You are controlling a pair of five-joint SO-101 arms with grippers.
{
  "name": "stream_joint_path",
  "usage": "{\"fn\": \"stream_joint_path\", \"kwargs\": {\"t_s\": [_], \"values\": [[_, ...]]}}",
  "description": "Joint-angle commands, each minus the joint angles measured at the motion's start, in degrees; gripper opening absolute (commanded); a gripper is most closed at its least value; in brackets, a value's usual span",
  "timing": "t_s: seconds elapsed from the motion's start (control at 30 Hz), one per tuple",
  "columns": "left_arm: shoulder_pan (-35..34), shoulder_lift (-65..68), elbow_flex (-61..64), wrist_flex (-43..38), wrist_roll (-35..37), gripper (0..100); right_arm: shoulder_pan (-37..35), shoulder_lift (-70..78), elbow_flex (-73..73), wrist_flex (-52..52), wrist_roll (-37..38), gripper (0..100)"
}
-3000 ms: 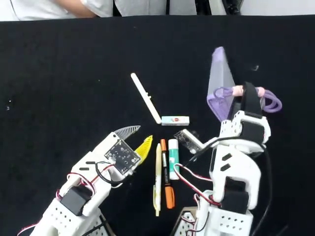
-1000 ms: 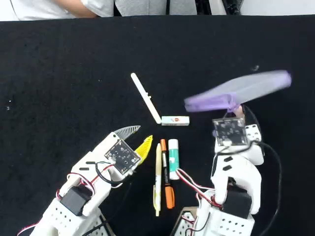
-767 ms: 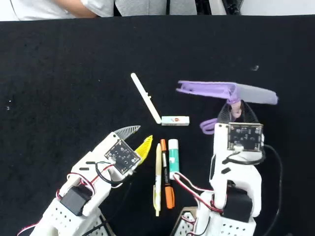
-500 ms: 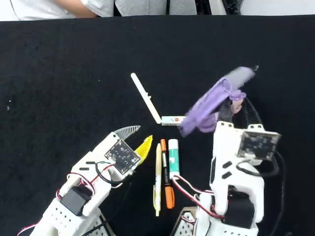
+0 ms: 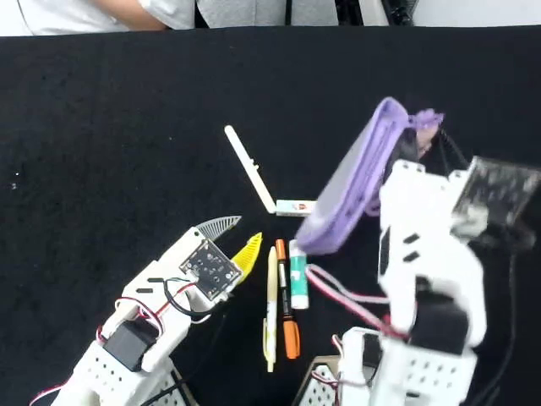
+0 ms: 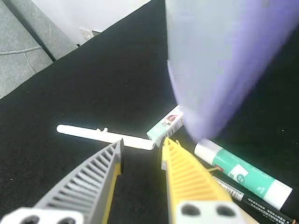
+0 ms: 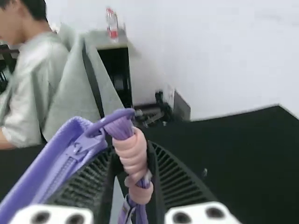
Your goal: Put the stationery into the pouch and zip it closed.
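Observation:
My right gripper is shut on the pink pull and purple loop at one end of the purple pouch, which it holds up in the air. The pouch slants down over the small eraser box and the top of the green-and-white glue stick. In the right wrist view the pink pull sits pinched between the fingers, beside the pouch's zipper. A white pen, an orange marker and a yellow pen lie on the table. My left gripper stands open, with nothing in it, beside the yellow pen.
The black table has free room at the left and the back. In the left wrist view the white pen and eraser box lie just past my left gripper, with the pouch looming above them.
The right arm has swung the pouch from lying across its gripper to hanging slanted over the eraser box and glue stick, and the arm has risen. The left arm has kept still.

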Motion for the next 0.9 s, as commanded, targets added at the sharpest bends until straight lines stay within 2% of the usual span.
{"fn": "stream_joint_path", "kwargs": {"t_s": [0.0, 0.3, 0.53, 0.8, 0.87], "values": [[0.0, 0.0, 1.4, 0.2, -0.6, 15, 6.0, 10.3, -7.7, 0.9, 0.4, 1.2], [0.0, 0.0, 1.4, 0.2, -0.6, 15, 20.6, 35.0, -18.6, 5.6, 15.9, 3.4], [0.0, 0.0, 1.4, 0.2, -0.6, 15, 22.9, 54.7, -30.8, 17.1, 29.1, 1.1], [0.0, 0.0, 1.4, 0.2, -0.6, 15, 28.9, 74.2, -49.4, 25.8, 33.1, 1.1], [0.0, 0.0, 1.4, 0.2, -0.6, 15, 29.8, 78.1, -53.8, 29.5, 36.1, 1.1]]}}
